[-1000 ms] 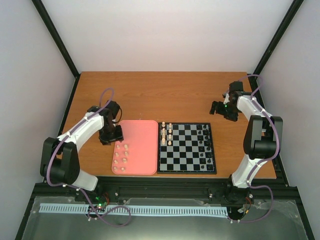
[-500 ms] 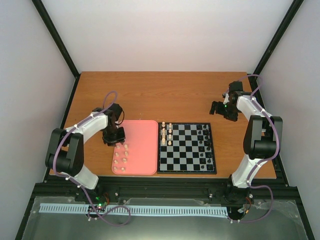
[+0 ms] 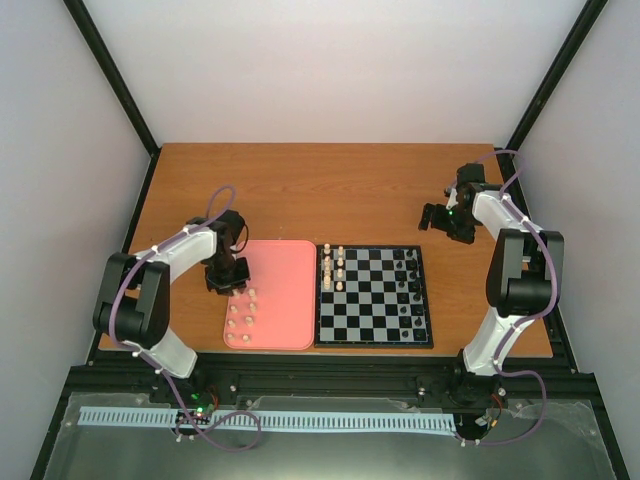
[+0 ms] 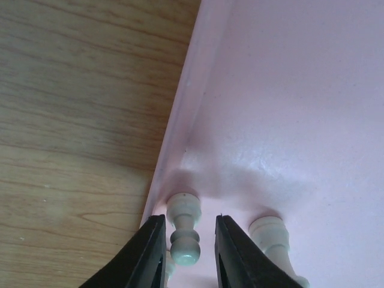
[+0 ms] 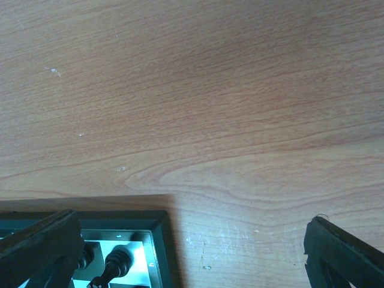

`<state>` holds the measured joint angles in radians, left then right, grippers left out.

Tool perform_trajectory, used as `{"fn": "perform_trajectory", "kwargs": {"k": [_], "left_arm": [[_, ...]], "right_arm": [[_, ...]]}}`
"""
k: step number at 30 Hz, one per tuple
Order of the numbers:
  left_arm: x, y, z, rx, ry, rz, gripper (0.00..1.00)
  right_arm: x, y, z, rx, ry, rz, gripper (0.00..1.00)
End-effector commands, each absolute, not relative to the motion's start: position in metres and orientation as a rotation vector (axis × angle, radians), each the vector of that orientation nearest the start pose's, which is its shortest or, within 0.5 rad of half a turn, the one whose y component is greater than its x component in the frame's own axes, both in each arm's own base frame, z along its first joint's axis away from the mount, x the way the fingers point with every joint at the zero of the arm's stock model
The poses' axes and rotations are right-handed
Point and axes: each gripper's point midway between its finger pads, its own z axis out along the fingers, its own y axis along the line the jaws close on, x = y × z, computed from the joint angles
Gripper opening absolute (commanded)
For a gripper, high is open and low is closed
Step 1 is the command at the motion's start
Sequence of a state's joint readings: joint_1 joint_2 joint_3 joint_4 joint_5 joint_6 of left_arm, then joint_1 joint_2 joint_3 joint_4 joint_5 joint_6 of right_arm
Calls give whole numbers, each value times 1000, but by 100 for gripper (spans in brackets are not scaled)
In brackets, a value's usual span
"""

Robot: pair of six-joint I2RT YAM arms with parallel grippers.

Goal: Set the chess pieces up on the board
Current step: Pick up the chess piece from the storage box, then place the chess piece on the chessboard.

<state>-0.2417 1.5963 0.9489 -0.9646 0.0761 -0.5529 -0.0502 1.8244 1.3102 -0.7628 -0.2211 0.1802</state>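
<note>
My left gripper (image 3: 228,279) is low over the middle of the salmon-pink tray's left edge. In the left wrist view it (image 4: 188,225) is closing. A cream-white pawn (image 4: 182,223) stands between the jaws with a gap on each side. A second white piece (image 4: 273,237) stands just right of the right finger. Several more white pieces (image 3: 241,314) stand in the tray's left part. Several white pieces (image 3: 334,268) stand on the chessboard's (image 3: 375,305) upper left squares. My right gripper (image 3: 445,221) is open and empty above the bare table past the board's far right corner (image 5: 157,237).
Black pieces (image 3: 408,285) stand along the board's right columns, and two show in the right wrist view (image 5: 114,263). The tray lies flush against the board's left side. Bare wooden table (image 3: 330,190) stretches behind both. Black frame posts stand at the table's corners.
My left gripper has moved a little down. The right arm has not moved.
</note>
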Motion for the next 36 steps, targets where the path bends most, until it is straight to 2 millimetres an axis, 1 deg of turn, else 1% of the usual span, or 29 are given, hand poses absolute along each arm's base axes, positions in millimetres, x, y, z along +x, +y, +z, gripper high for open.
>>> {"fn": "perform_trajectory", "kwargs": {"k": [1,2,4,9,11,12,14,17,19,21,23,24,25,28,30,33,35,36], "left_arm": [[240,-67,28,-518,3174,-64,25],[241,-68,27,-517,3175,-62,24],[243,-68,27,-512,3176,-61,19],[248,-68,29,-495,3175,-58,2],[249,-68,35,-485,3172,-51,1],[250,-67,41,-473,3166,-52,1],[257,-68,61,-439,3140,-58,1],[273,-75,102,-367,3078,-104,1],[282,-93,127,-259,3052,-108,1],[286,-120,145,-115,3051,-96,1],[284,-158,156,31,3059,-133,1],[282,-182,164,116,3053,-174,1],[276,-203,166,190,3060,-207,1],[249,-262,166,413,3104,-347,1],[230,-288,161,567,3126,-383,1],[206,-311,148,786,3136,-369,1],[200,-321,142,873,3112,-362,1],[202,-325,140,889,3101,-361,1]], "right_arm": [[408,20,71,257,2822,343,100],[408,20,71,259,2821,342,100],[408,20,71,256,2823,339,100],[408,18,72,256,2823,331,100],[408,18,73,256,2822,328,100],[407,18,73,257,2821,327,100],[407,18,73,256,2820,325,100],[407,18,74,258,2818,326,100],[407,18,74,259,2817,327,100],[406,18,75,257,2815,324,100],[406,17,76,258,2814,320,100],[406,17,76,257,2813,318,100],[406,17,77,258,2811,317,100],[405,16,78,256,2808,309,100],[406,16,79,255,2805,310,100],[406,17,80,257,2800,316,100],[406,17,81,258,2797,321,100],[406,18,81,256,2796,321,100]]}}
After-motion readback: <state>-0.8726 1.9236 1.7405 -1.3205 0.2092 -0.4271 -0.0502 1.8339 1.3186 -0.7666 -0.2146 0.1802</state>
